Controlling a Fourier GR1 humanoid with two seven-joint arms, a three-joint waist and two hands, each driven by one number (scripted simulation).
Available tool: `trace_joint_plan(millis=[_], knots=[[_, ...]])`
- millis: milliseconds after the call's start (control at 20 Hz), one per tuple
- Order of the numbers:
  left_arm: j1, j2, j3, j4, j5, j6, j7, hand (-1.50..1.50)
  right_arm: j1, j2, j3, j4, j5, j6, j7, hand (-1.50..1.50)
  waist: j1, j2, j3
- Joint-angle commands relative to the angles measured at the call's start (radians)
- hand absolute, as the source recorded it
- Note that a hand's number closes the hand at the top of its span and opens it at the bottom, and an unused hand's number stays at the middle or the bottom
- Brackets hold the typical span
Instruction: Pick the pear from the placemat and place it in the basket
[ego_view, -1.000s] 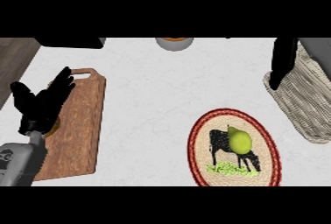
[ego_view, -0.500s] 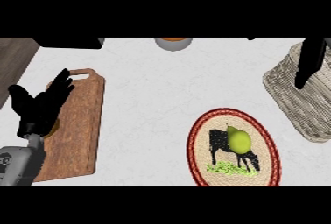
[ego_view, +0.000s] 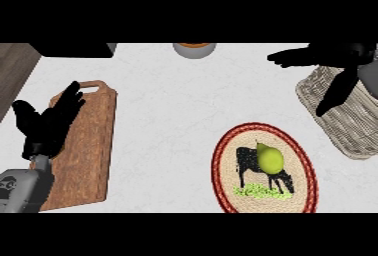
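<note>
We count 1 pear (ego_view: 270, 160), green, lying on the placemat (ego_view: 224, 165) approx. at its centre, over the black cow printed there. 1 placemat: round, woven, red-rimmed, at lower right of the white counter (ego_view: 177, 110). No hand touches the pear.

1 basket (ego_view: 347, 125), pale wicker, at the right edge, near the placemat's upper right but apart from it.

2 hands noted. Right hand (ego_view: 336, 57) is at upper right, above the basket's top end; fingers spread and mostly straight, one pointing down over the basket rim, others pointing left. It holds nothing we can see. It is well apart from the pear.

Left hand (ego_view: 46, 122) is at left edge, fingers up and spread wide, resting over the left side of the cutting board (ego_view: 88, 150); nothing held.

1 cutting board, wooden w/ handle at top, left of centre. 1 grey bowl (ego_view: 195, 49) w/ orange contents at top centre, partly cut off. 1 dark object (ego_view: 74, 49) at top left, not identifiable.
</note>
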Motion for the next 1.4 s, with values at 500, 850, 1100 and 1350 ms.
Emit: trace_joint_plan(millis=[500,850,1100,1350], knots=[[0.074,-0.018,0.017,-0.082,-0.021,-0.002,0.02,0.0,0.222,0.197,-0.035,0.019,0.049,-0.163,-0.165,-1.5,-0.01,-0.01,-0.001],[-0.015,0.003,0.074,0.049,-0.019,-0.056,-0.007,0.0,0.274,0.297,0.08,0.055,0.25,-0.267,-0.219,-1.5,-0.013,-0.007,-0.001],[0.021,-0.008,0.083,-0.007,-0.03,-0.06,0.012,0.0,0.262,0.251,0.082,0.064,0.318,-0.21,-0.286,-1.5,-0.017,-0.01,-0.002],[0.08,-0.039,0.06,-0.045,-0.04,-0.071,-0.006,0.0,0.246,0.193,0.087,0.176,0.37,-0.224,-0.452,-1.5,-0.002,-0.006,-0.001]])
